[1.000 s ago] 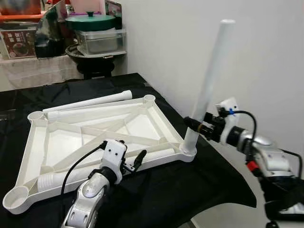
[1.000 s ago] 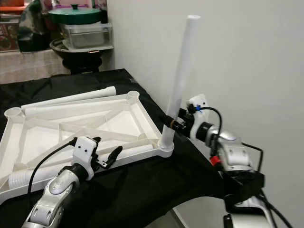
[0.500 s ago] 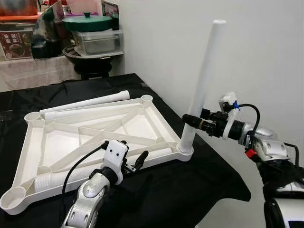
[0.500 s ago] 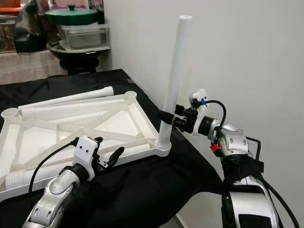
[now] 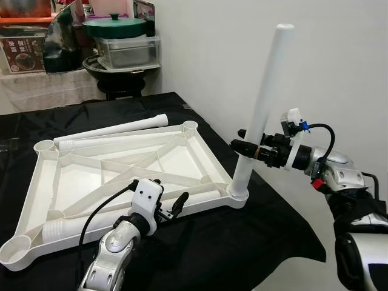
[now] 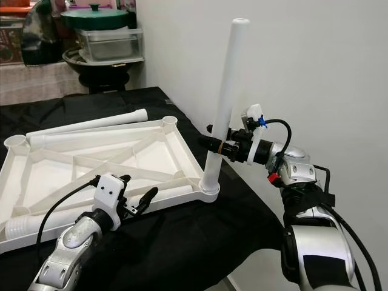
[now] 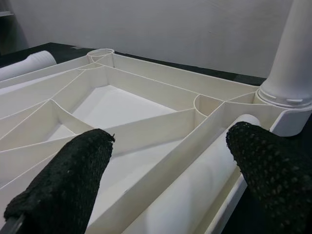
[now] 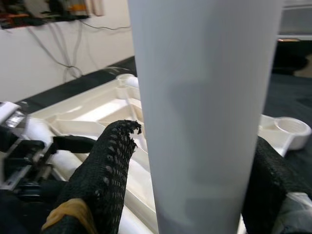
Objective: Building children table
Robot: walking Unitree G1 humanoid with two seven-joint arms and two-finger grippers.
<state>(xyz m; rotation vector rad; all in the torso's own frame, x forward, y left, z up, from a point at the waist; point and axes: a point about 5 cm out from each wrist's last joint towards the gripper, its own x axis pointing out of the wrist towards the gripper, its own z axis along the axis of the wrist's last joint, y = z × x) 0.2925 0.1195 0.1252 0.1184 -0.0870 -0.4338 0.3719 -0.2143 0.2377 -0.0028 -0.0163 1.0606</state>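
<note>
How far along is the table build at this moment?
Done: one white leg stands in the near right corner socket of the upturned tabletop frame.

In hand: the right gripper holds that leg low down, which leans slightly. The left gripper hovers open at a loose leg lying in the frame.

Left: three corner sockets are empty; another loose leg lies behind the frame.

Both arms are silver metal with rounded, jointed segments, each ending in a white block-shaped wrist housing and black cables looping along the forearm. The right tool (image 5: 247,147) carries a small blue tie and a red fitting behind its wrist. The left tool (image 7: 170,175) has long black fingers (image 7: 63,180) covered in a knobbly, mesh-like texture.
</note>
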